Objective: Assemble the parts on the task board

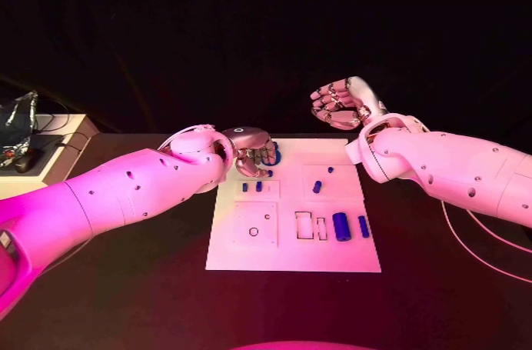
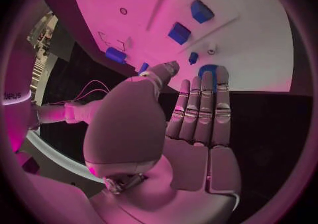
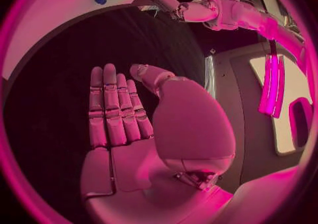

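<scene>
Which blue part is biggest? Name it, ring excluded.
The thick blue cylinder lying in the board's near right area. It is wider than the slim peg beside it and the small far pegs.

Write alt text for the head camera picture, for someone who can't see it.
The robot's left hand reaches over the far left corner of the white task board, where small blue parts lie. Its right hand hangs above the black table, beyond the board.
</scene>
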You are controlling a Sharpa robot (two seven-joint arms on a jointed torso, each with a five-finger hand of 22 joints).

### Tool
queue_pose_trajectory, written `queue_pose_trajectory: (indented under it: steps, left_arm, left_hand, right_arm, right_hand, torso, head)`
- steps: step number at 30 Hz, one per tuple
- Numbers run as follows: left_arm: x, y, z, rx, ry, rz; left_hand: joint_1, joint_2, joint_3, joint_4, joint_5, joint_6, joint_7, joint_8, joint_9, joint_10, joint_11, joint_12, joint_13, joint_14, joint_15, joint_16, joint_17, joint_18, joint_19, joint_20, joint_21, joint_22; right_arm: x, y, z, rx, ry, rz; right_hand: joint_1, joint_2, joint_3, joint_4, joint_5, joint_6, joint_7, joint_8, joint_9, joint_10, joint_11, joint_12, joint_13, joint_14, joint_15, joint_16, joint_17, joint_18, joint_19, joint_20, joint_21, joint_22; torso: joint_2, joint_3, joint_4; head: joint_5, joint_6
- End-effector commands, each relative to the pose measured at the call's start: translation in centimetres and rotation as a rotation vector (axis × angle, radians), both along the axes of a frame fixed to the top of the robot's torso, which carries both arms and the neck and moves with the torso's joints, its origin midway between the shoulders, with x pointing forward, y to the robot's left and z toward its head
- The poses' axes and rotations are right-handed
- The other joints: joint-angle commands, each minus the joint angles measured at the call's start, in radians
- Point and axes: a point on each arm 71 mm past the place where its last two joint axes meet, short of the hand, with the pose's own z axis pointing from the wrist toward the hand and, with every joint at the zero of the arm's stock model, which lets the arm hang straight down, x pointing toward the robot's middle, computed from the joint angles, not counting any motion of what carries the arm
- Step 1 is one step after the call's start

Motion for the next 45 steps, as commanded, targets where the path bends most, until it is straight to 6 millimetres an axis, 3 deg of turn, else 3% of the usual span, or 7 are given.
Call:
queue_pose_trajectory:
  steps: [1, 2, 7, 16, 20, 26, 45]
  left_arm:
    - [0.2, -0.3, -0.3, 0.077, -0.006, 0.009]
    - [0.2, -0.4, -0.3, 0.076, -0.010, 0.009]
    - [0.4, -0.8, -0.3, 0.064, -0.032, 0.012]
    - [0.7, -1.2, -0.7, 0.079, -0.018, 0.011]
    - [0.8, -1.3, -1.1, 0.097, 0.001, 0.011]
    - [0.9, -1.4, -1.5, 0.113, 0.017, 0.012]
    - [1.4, -1.1, -2.0, 0.140, 0.025, 0.039]
  left_hand:
    - [0.006, 0.010, -0.011, -0.002, -0.003, 0.008, -0.004, -0.007, -0.003, -0.003, -0.003, 0.001, 0.003, -0.016, -0.002, 0.048, 0.023, 0.006, 0.001, -0.010, 0.026, 0.023]
    - [0.006, 0.011, -0.012, -0.002, -0.003, 0.009, -0.004, -0.008, -0.004, -0.003, -0.003, 0.002, 0.003, -0.017, -0.004, 0.059, 0.028, 0.006, 0.002, -0.012, 0.033, 0.029]
    - [0.014, 0.016, -0.010, -0.002, -0.001, 0.025, 0.000, -0.023, -0.014, 0.004, -0.009, 0.015, 0.005, -0.031, -0.024, 0.281, 0.128, 0.005, -0.012, -0.039, 0.230, 0.196]
    - [0.012, 0.014, 0.031, 0.006, -0.002, 0.038, -0.007, -0.028, -0.014, 0.010, -0.014, 0.026, 0.007, -0.025, -0.036, 0.463, 0.191, 0.010, -0.051, -0.044, 0.436, 0.372]
    - [0.014, 0.015, 0.048, 0.004, -0.003, 0.044, -0.011, -0.026, -0.011, 0.028, -0.020, 0.043, 0.016, -0.013, -0.041, 0.513, 0.204, 0.011, -0.059, -0.046, 0.489, 0.417]
    - [0.009, 0.017, 0.060, 0.001, -0.004, 0.051, -0.011, -0.024, -0.007, 0.043, -0.025, 0.065, 0.031, 0.006, -0.046, 0.569, 0.220, 0.012, -0.064, -0.049, 0.542, 0.460]
    - [0.019, 0.027, 0.075, -0.008, -0.007, 0.055, -0.007, -0.023, -0.004, 0.041, -0.028, 0.079, 0.041, 0.013, -0.049, 0.599, 0.225, 0.013, -0.068, -0.051, 0.575, 0.487]
  right_arm:
    - [0.1, -0.2, 0.2, 0.057, 0.009, -0.005]
    - [0.1, -0.3, 0.2, 0.063, 0.012, -0.006]
    - [0.2, -0.3, 0.3, 0.079, 0.019, -0.009]
    - [0.2, -0.4, 0.6, 0.089, 0.020, -0.008]
    - [0.1, -0.4, 0.8, 0.092, 0.019, -0.007]
    - [0.1, -0.5, 0.9, 0.095, 0.019, -0.006]
    - [0.1, -0.5, 1.1, 0.101, 0.024, -0.002]
  right_hand:
    - [-0.008, 0.007, -0.001, 0.004, 0.004, -0.003, 0.009, -0.006, -0.002, -0.012, 0.000, -0.003, -0.001, -0.016, 0.006, -0.024, -0.010, 0.001, -0.009, 0.007, -0.028, -0.024]
    - [-0.008, 0.007, 0.000, 0.004, 0.004, -0.004, 0.010, -0.006, -0.003, -0.014, 0.001, -0.002, -0.001, -0.019, 0.008, -0.030, -0.013, 0.001, -0.010, 0.009, -0.036, -0.031]
    - [-0.008, 0.007, 0.001, 0.004, 0.004, -0.005, 0.010, -0.005, -0.003, -0.016, 0.002, -0.002, -0.001, -0.024, 0.011, -0.040, -0.017, 0.002, -0.010, 0.013, -0.049, -0.043]
    - [-0.008, 0.008, 0.002, 0.004, 0.005, -0.005, 0.010, -0.005, -0.004, -0.016, 0.002, -0.002, -0.001, -0.025, 0.012, -0.043, -0.019, 0.002, -0.010, 0.014, -0.053, -0.047]
    - [-0.008, 0.008, 0.002, 0.004, 0.006, -0.005, 0.010, -0.005, -0.004, -0.016, 0.003, -0.002, -0.001, -0.025, 0.012, -0.044, -0.019, 0.002, -0.010, 0.014, -0.054, -0.049]
    - [-0.008, 0.008, 0.002, 0.004, 0.006, -0.006, 0.011, -0.005, -0.004, -0.016, 0.003, -0.002, -0.001, -0.026, 0.012, -0.046, -0.020, 0.002, -0.010, 0.015, -0.056, -0.051]
    - [-0.009, 0.010, 0.003, 0.005, 0.007, -0.006, 0.011, -0.004, -0.004, -0.016, 0.003, -0.001, -0.001, -0.027, 0.013, -0.050, -0.022, 0.003, -0.009, 0.017, -0.062, -0.057]
  torso:
    - [0.001, 0.0001, 0.0011]
    - [0.001, -0.0003, 0.0015]
    - [0.003, -0.0013, -0.0003]
    - [0.007, 0.0002, -0.0047]
    - [0.010, 0.0002, -0.0075]
    - [0.011, 0.0011, -0.0093]
    - [0.010, 0.0004, -0.0079]
  head:
    - [-0.001, -0.001]
    - [-0.003, -0.001]
    - [-0.004, -0.003]
    - [-0.004, -0.005]
    - [-0.003, -0.007]
    - [-0.003, -0.008]
    - [-0.008, -0.011]
